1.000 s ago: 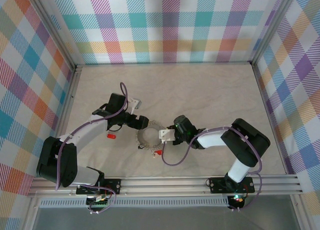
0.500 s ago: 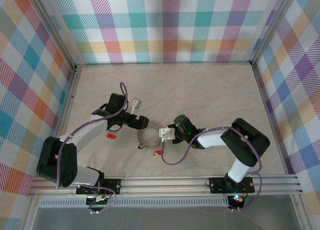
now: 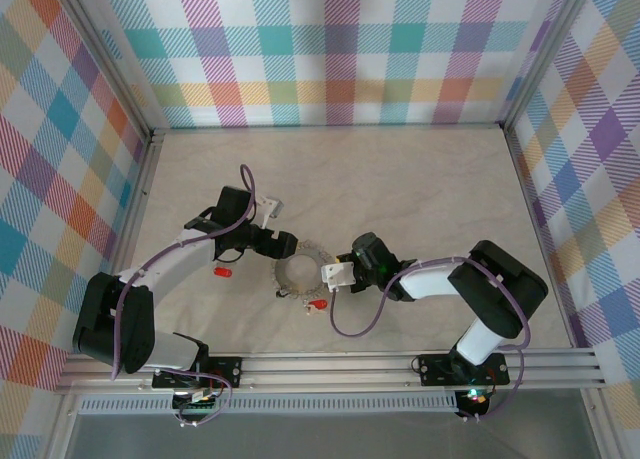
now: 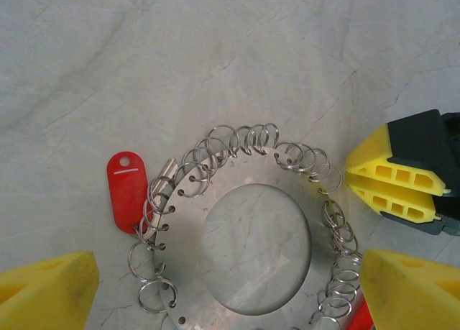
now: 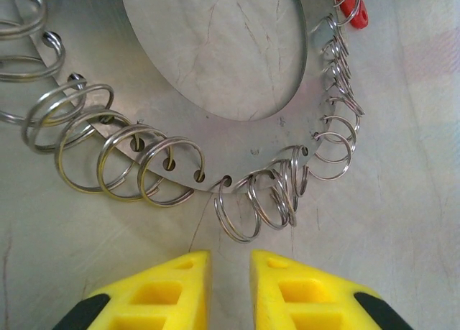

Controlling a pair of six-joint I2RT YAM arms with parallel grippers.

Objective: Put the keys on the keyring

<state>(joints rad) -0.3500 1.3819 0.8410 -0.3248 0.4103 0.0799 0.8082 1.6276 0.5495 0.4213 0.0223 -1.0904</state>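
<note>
A pale, creased table surface (image 3: pixel 400 179) is lying inside plaid-printed walls (image 3: pixel 330 49), with a ribbed aluminium rail (image 3: pixel 340 364) running along the near edge. The two arms are reaching in from that rail and meeting over the keyring (image 3: pixel 300 269) at the middle of the table.

The keyring is a flat, dull-silver metal plate with a wide round hole. Small holes are running along its rim, each carrying a thin wire split loop (image 5: pixel 169 173), so that its outline is looking jagged and bristly.

The left gripper (image 4: pixel 228 283) is hanging over it with its blocky yellow fingers (image 4: pixel 44 287) spread wide, one on each side of the plate and clamped on nothing. The right gripper (image 5: pixel 230 272) is pointing at the rim from the opposite side – its yellow, hollow-celled fingers are drawn almost together, with only a narrow slit between them and nothing in it. The loops are crowding the rim just in front of its tips.

Of the keys, one with a glossy red oblong head (image 4: pixel 128 190) is resting against the loops, a second red one (image 5: pixel 352 6) is peeking out from under them, and a third (image 3: pixel 222 273) is lying loose, well apart from the plate, beside the left arm
</note>
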